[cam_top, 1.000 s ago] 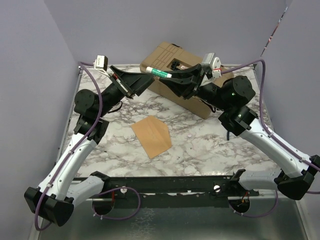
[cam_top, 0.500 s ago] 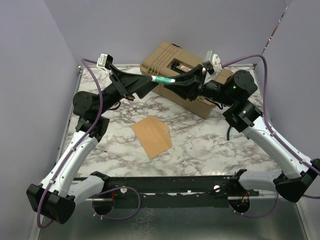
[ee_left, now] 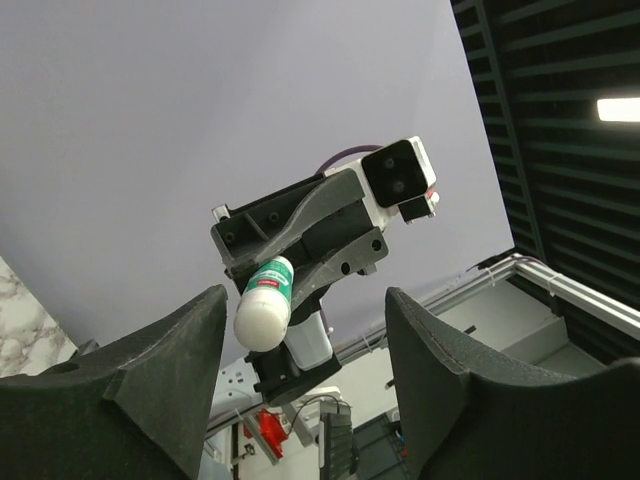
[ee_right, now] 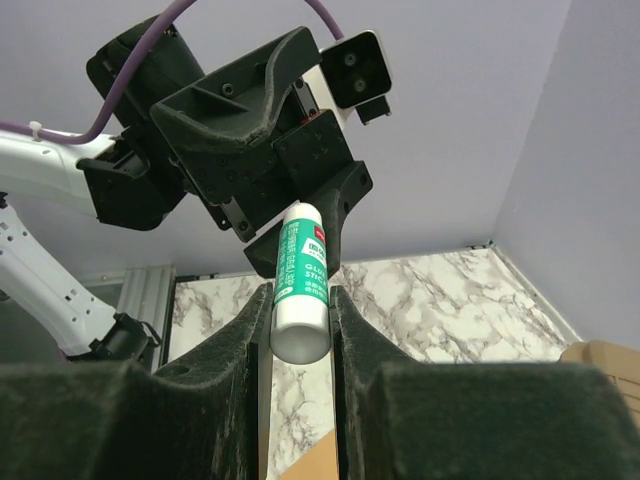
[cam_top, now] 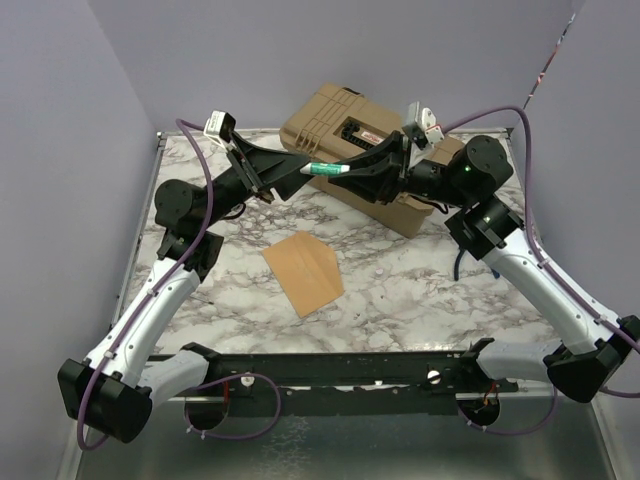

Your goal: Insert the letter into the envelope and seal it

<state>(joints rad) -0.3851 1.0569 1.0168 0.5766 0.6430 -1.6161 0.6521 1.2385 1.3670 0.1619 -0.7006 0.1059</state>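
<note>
Both arms are raised and meet mid-air above the marble counter [cam_top: 400,290]. Right hand [ee_right: 300,300] pinches a white-and-green plastic glue stick [ee_right: 302,262]. Left hand [ee_left: 305,300] is spread around its white end, not touching it.

I record that the left gripper [ee_left: 305,297] moved in on the glue stick [cam_top: 326,169] over the last second: the stick's cap end now sits between its narrowing jaws. The right gripper [ee_right: 298,312] re-angled the stick meanwhile.

Soft, even light with faint shadows (a ceiling lamp [ee_left: 617,109] glares brightly).
</note>
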